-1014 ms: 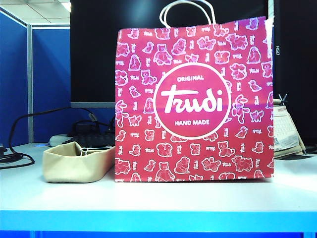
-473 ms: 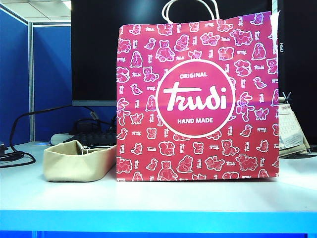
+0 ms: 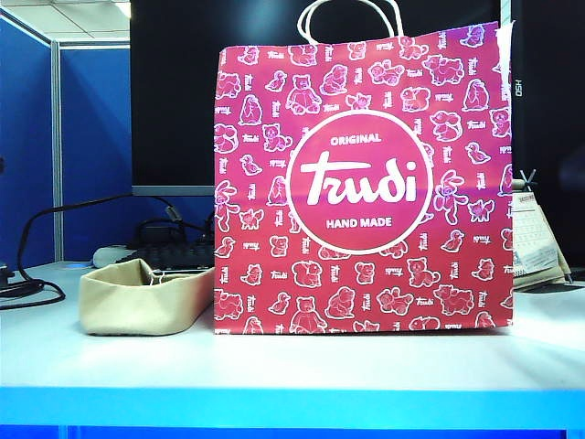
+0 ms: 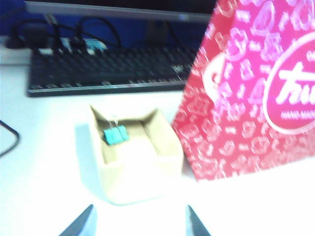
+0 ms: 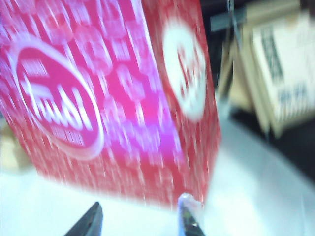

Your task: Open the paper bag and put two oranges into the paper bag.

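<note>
The magenta-red paper bag (image 3: 361, 183) stands upright on the white table, its white cord handles (image 3: 352, 16) up and its top hidden from above. It also fills part of the left wrist view as the paper bag (image 4: 256, 93) and much of the blurred right wrist view as the paper bag (image 5: 113, 98). My left gripper (image 4: 140, 219) is open and empty, above the table short of the beige tray. My right gripper (image 5: 141, 214) is open and empty, near the bag's lower corner. Neither gripper shows in the exterior view. The oranges are out of view.
A low beige fabric tray (image 3: 137, 300) sits left of the bag, and the tray (image 4: 170, 147) holds a teal binder clip (image 4: 115, 134). A black keyboard (image 4: 108, 69) and cables (image 3: 37, 288) lie behind. A desk calendar (image 3: 535, 247) stands right of the bag.
In the exterior view the bag's right edge and the calendar sit slightly further right than a second ago. Nothing has shifted in the last half second. A dark sliver of each arm has just entered that view.
</note>
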